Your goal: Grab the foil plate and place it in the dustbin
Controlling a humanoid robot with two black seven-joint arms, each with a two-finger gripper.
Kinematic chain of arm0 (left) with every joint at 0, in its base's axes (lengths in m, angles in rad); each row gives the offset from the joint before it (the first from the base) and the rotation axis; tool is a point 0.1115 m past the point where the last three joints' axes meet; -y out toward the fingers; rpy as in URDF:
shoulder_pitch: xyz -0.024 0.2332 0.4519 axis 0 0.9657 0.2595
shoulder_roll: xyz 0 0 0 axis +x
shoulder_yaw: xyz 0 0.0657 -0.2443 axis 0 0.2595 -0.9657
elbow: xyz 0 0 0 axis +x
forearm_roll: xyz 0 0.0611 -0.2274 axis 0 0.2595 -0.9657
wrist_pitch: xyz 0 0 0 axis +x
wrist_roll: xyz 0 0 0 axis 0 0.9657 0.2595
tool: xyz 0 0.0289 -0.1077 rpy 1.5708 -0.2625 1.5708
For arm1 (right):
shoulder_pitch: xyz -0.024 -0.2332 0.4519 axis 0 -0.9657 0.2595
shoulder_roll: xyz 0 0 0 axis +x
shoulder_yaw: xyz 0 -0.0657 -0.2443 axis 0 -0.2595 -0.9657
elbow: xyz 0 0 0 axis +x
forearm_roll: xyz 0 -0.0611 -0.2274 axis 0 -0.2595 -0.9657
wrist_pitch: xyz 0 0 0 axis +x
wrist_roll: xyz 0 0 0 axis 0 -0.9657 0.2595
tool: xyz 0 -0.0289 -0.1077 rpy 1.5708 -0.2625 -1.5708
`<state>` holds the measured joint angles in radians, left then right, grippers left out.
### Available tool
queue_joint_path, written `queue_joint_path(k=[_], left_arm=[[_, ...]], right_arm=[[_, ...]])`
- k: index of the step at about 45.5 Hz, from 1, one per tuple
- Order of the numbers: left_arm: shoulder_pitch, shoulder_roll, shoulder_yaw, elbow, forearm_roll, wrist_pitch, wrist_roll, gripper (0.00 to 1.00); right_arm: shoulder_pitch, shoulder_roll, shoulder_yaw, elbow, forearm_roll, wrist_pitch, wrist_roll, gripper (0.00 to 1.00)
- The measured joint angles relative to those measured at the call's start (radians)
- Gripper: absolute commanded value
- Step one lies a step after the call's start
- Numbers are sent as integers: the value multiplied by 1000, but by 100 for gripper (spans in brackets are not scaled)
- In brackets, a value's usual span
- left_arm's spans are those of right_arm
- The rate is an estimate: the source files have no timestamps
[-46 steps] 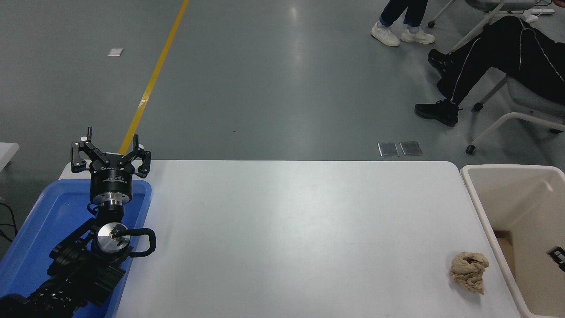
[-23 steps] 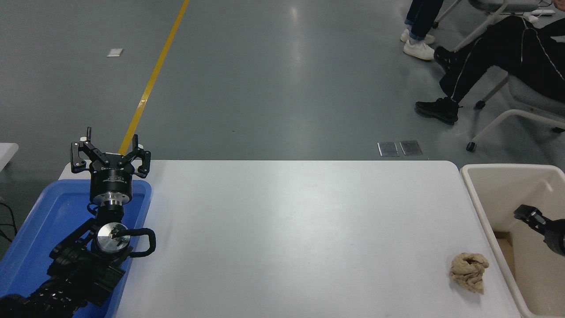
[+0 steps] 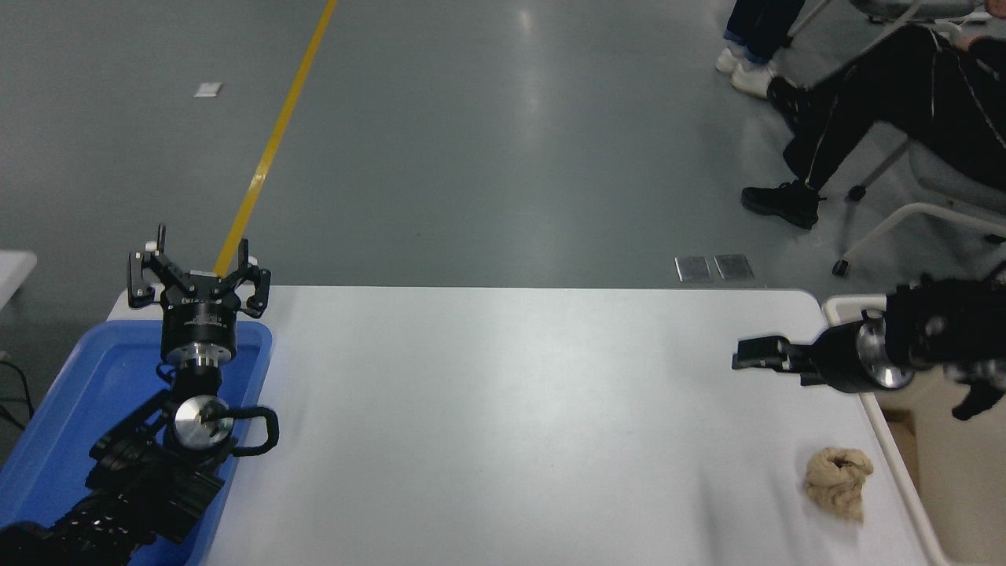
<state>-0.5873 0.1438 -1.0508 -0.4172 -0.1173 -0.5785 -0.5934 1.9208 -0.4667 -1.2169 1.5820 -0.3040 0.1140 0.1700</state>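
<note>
Right pincer (image 3: 756, 355) hangs above the bench (image 3: 511, 424), pointing away from the bin (image 3: 963, 479), which sits just behind its wrist. I see it edge-on, so I can't tell whether it's released or clenched. Nothing shows in it.

Left pincer (image 3: 199, 263) is parked far across the bench over the blue tray (image 3: 86, 377), released and empty.

Foil plate: I can't find it. It isn't on the bench, isn't in either pincer, and the little of the bin interior I can see is mostly blocked by the right arm. It may already be in the bin, but I can't confirm that.

The only loose item is the paper wad (image 3: 838, 481), near side of the right pincer and close to the bin rim. Not the target, so I'd leave it alone.

How I'd run this step:
- Don't descend or close on anything until the plate is confirmed.
- Pull the right arm clear of the bin mouth to get a clean look inside.
- If the plate turns up on the bench, come in low at the rim and pinch lightly. My guess is foil crumples easily.
- Carry it over the bin rim with clearance and release well inside the walls.
</note>
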Motion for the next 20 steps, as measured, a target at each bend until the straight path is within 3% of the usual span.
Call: queue_joint_path(k=[12, 20], left_arm=[[0, 0, 0, 0, -1, 0, 0, 99], [1, 0, 0, 0, -1, 0, 0, 99]], right_arm=[[285, 134, -58, 117, 15, 225, 0, 100], [413, 179, -64, 144, 100, 398, -2, 100]])
